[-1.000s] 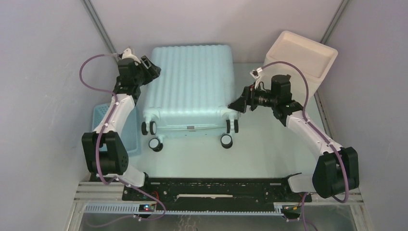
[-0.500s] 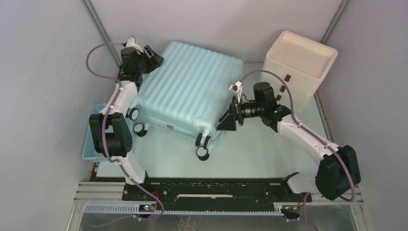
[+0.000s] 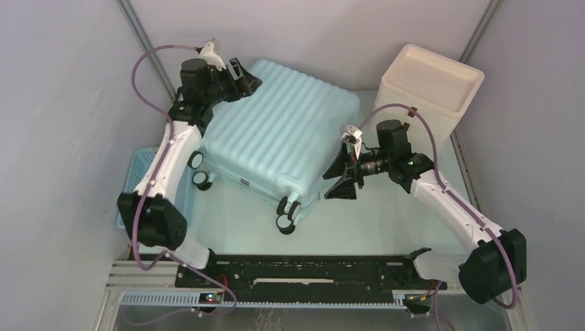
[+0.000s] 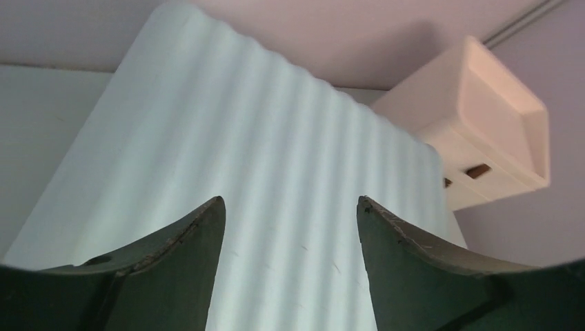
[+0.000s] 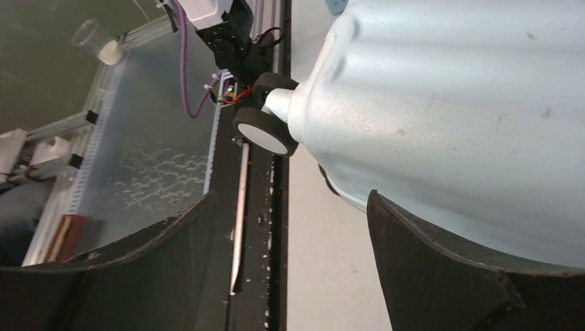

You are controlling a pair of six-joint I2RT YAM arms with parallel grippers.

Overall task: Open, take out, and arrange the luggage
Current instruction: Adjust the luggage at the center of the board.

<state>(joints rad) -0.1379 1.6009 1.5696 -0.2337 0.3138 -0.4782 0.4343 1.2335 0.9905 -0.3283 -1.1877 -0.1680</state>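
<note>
The pale mint-blue ribbed suitcase (image 3: 283, 138) lies shut on the table, turned at an angle, its black-and-white wheels (image 3: 284, 222) toward the near side. My left gripper (image 3: 245, 74) is open at its far left corner, just over the ribbed shell (image 4: 276, 172). My right gripper (image 3: 339, 178) is open and empty beside the suitcase's right near corner, one finger close against the shell (image 5: 448, 103). A wheel (image 5: 265, 131) shows in the right wrist view.
A cream-white box (image 3: 428, 89) with brown drawer tabs stands at the back right, also in the left wrist view (image 4: 483, 131). A small blue slatted basket (image 3: 141, 172) sits at the left, behind my left arm. Grey walls close in at the left, back and right.
The suitcase has been swung clockwise, its wheeled end now pointing near-left. My left gripper moved right along the far edge. My right gripper moved toward the near right corner.
</note>
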